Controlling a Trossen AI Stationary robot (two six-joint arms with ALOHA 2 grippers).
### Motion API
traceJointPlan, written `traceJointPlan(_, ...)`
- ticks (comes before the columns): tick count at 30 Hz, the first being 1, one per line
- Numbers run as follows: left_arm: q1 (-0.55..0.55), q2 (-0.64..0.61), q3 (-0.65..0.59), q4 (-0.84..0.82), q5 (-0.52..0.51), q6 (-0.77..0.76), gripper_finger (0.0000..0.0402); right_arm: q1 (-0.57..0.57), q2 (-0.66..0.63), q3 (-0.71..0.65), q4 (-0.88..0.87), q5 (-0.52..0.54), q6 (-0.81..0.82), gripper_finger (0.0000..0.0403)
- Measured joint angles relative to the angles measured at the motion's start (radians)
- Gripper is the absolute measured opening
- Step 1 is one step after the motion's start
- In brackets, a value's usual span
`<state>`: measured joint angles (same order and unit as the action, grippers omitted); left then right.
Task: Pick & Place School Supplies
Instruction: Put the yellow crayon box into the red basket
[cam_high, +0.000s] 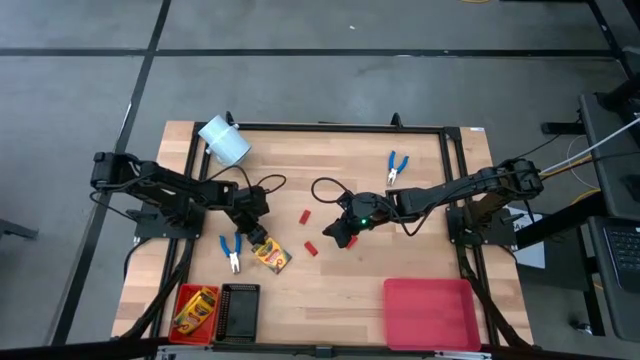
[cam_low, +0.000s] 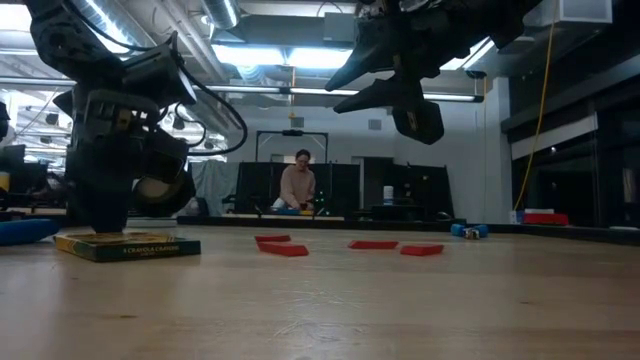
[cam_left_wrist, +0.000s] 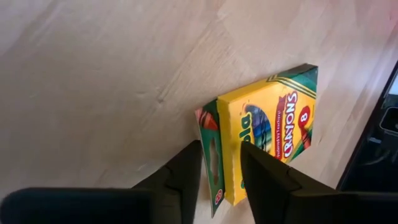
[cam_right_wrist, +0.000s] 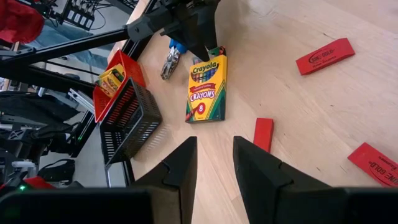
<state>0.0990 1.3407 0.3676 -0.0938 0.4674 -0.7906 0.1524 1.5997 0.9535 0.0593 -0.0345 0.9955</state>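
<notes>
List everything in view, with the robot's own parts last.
crayon boxes: 2, yellow and green; one flat on the table, one in the small red tray
pliers: 2, blue handles; one beside the loose box, one far right
red pieces: 4; mid-table
cylinder: 1, pale blue-white; far left corner
small red tray: 1; near left edge
black tray: 1; beside it
large red tray: 1; near right
person: 1; room behind
left gripper: open, at the loose box's end
right gripper: open, raised mid-table
</notes>
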Motion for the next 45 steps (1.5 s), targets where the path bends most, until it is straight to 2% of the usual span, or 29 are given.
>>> traceJointPlan(11, 0.0, 0.001, -0.001, -0.006, -0.031, 0.003, 0.0006, 0.0, 0.0, 0.0, 0.0, 0.0, 0.003, 0.0107)
traceJointPlan(23, 0.0, -0.041, 0.016, 0.056, 0.006, 0.009, 0.0002, 0.0, 0.0, 0.0, 0.0, 0.0, -0.001, 0.0107)
traceJointPlan(31, -0.022, -0.073, 0.126, 0.049, 0.058, 0.093, 0.0002, 0.0, 0.0, 0.0, 0.0, 0.0, -0.005, 0.0107)
traceJointPlan(34, -0.059, -0.074, 0.222, -0.054, 0.107, 0.161, 0.0002, 0.0, 0.0, 0.0, 0.0, 0.0, -0.008, 0.0107)
traceJointPlan(40, -0.149, -0.074, 0.491, -0.512, 0.141, 0.362, 0.0002, 0.0, 0.0, 0.0, 0.0, 0.0, -0.016, 0.0107)
traceJointPlan(45, -0.204, -0.074, 0.684, -0.82, 0.146, 0.409, 0.0002, -0.002, 0.0, 0.0, -0.001, 0.004, -0.035, 0.0107)
